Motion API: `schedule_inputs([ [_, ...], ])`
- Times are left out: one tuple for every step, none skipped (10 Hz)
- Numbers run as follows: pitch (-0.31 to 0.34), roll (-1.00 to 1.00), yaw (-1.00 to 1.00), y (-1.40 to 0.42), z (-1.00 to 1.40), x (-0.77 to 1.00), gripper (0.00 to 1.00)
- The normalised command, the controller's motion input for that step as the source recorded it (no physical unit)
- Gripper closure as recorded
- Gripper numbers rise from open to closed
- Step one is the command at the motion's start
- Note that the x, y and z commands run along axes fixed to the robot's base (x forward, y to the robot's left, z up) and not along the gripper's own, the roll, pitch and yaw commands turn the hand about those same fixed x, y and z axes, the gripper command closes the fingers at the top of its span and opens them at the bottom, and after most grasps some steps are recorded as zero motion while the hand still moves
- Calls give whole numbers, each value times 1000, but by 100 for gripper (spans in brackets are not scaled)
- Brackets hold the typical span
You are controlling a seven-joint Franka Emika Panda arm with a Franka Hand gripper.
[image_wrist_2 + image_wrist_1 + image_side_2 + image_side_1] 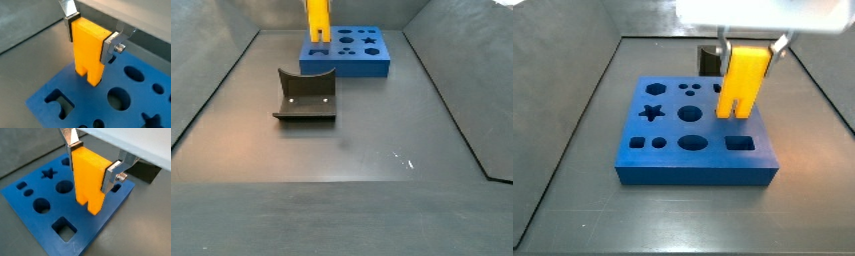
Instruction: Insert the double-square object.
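Note:
My gripper [93, 162] is shut on the upper part of the double-square object [89, 178], a tall bright yellow prism with a groove at its lower end. It holds the object upright over the blue board [30, 210] with shaped holes. In a side view the gripper [750, 52] has the object [740, 85] over the board's [687, 172] far right part, its lower end at or just above the surface; I cannot tell whether they touch. Both also show in a wrist view: gripper [90, 36], object [88, 55], board [80, 102]. Which hole lies under the object is hidden.
The dark fixture [305, 95] stands on the grey floor in front of the board [372, 68]. The yellow object [317, 25] rises at the board's left end there. Seen from the opposite side, the same fixture sits behind the board. Sloping grey walls surround the floor.

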Motion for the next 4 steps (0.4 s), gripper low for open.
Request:
schedule_inputs([
  [-83,243,0,0,-609,0,100],
  [-50,243,0,0,-600,14,100],
  [-27,227,0,0,-420,0,100],
  [0,0,0,0,0,0,100],
])
